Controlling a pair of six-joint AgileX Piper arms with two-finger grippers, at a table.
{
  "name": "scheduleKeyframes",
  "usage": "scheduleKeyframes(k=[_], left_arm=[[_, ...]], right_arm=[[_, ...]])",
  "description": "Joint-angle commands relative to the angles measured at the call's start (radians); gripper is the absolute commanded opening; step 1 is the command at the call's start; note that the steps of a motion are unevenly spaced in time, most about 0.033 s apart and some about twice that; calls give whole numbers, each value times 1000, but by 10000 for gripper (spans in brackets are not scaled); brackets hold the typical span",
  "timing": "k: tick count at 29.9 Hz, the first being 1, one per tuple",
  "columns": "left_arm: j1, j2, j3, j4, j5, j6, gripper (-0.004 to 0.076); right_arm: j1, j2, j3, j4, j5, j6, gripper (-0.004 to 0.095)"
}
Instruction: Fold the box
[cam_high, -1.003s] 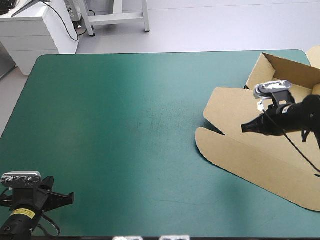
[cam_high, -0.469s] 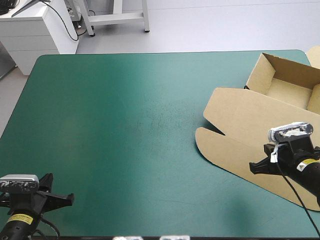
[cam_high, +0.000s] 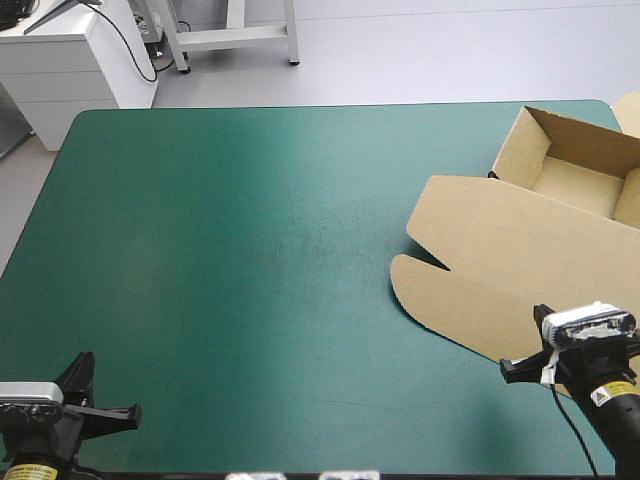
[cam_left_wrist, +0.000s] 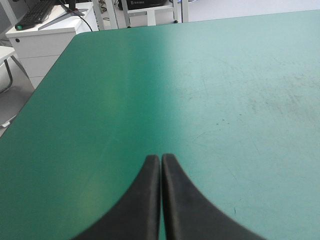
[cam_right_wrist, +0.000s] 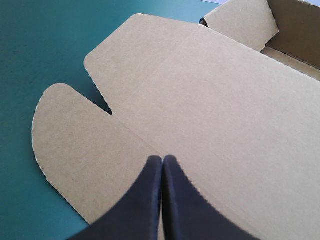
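Teal-green-covered counter. Toward its far right corner, brown cardboard box: open tray with raised walls, lid flat toward the near edge, right side cut off at the high view's border. Black-finned right pincer pressed together above the lid's near flap; contact with the board hard to judge. Black-finned left pincer likewise together, above the counter at its near left corner.

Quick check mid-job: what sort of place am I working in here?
Likely a lab or workshop: a teal-green covered table, a white cabinet beyond its far corner, and a bare grey floor.
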Motion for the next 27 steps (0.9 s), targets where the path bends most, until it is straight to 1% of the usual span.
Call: scheduleKeyframes(k=[1,4,9,13,17,19,27], left_arm=[[-2,12,-22,-8,-76,2,-8],[-2,12,-22,-10,-76,2,-8],[-2,12,-12,-10,-86,2,-8],[-2,12,-13,-10,-86,2,-8],[-2,12,-12,-10,-86,2,-8],[-2,12,-12,-10,-86,2,-8],[-2,12,-6,-10,-84,2,-8]], right_arm=[[2,-83,14,18,-110,-11,-21],[2,-171,20,6,-76,-11,-21],[2,-278,30,13,47,0,-21],[2,-374,47,20,30,6,-21],[2,-463,49,16,88,55,-21],[2,-472,47,13,114,68,-21],[2,-469,47,11,114,73,-21]])
